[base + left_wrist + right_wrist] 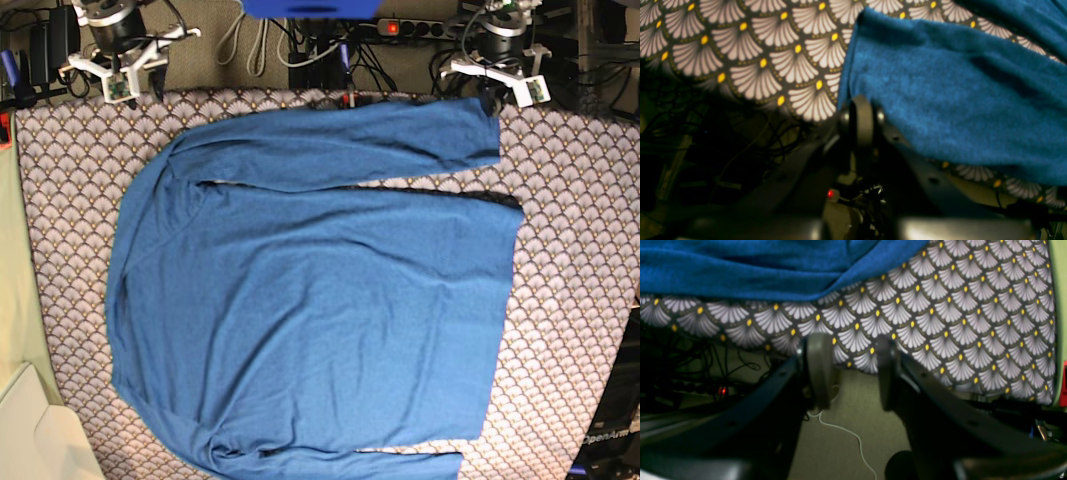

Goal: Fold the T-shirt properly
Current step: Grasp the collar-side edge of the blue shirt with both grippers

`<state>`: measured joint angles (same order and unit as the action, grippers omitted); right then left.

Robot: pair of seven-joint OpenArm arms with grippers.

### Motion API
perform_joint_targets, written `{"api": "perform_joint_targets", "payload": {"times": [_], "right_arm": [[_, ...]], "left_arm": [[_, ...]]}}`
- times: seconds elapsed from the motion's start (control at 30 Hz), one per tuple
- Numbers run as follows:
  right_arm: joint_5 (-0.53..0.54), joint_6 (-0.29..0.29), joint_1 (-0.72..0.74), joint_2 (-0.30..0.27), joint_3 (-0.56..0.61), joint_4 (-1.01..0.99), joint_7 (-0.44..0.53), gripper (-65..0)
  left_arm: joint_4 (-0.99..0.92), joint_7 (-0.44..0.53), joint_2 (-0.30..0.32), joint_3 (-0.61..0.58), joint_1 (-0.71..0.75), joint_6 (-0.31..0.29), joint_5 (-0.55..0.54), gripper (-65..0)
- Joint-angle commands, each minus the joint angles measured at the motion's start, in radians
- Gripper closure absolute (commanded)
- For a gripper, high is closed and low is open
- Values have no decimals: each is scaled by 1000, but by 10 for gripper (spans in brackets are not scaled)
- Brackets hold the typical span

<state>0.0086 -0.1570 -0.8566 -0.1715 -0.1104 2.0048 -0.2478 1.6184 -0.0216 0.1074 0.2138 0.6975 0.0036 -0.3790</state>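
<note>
The blue T-shirt point(310, 320) lies flat on the fan-patterned tablecloth point(570, 330), collar to the left. One long sleeve point(340, 150) is folded across the top edge, its cuff at the right. My left gripper point(489, 98) is at that cuff's corner. In the left wrist view its jaws point(861, 115) are closed together right at the corner of the blue cuff point(940, 93). My right gripper point(130, 82) hangs off the back left table edge. In the right wrist view it point(853, 370) is open and empty, with the shirt point(756, 270) a little ahead of it.
A power strip point(405, 27) and several cables point(260, 45) lie behind the table. A pale green surface point(15, 280) and a cream object point(40, 440) sit at the left. A white cable point(846, 431) trails on the floor under the right gripper.
</note>
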Motion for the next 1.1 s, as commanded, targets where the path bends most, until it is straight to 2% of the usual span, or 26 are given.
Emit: {"api": "perform_joint_targets", "payload": {"times": [0.0, 0.23, 0.3, 0.43, 0.57, 0.83, 1.07], "right_arm": [[4, 1, -6, -7, -2, 20, 28, -233], [4, -8, 50, -10, -2, 20, 20, -234], [4, -59, 72, -13, -4, 18, 12, -237], [4, -141, 156, 16, -5, 17, -112, -286], [4, -183, 245, 30, -5, 12, -235, -327], [4, -187, 339, 37, -5, -20, -318, -328], [4, -192, 408, 100, -94, -131, -324, -328]], "left_arm": [[20, 12, 4, 3, 11, -1, -4, -2], [52, 12, 4, 11, 18, -1, -4, -2], [53, 12, 7, 11, 20, -1, -4, -2], [53, 12, 8, 11, 20, -1, -4, -2], [53, 12, 8, 11, 20, -1, -4, -2], [53, 12, 8, 11, 20, -1, -4, -2], [70, 12, 8, 11, 20, -1, 2, -2]]}}
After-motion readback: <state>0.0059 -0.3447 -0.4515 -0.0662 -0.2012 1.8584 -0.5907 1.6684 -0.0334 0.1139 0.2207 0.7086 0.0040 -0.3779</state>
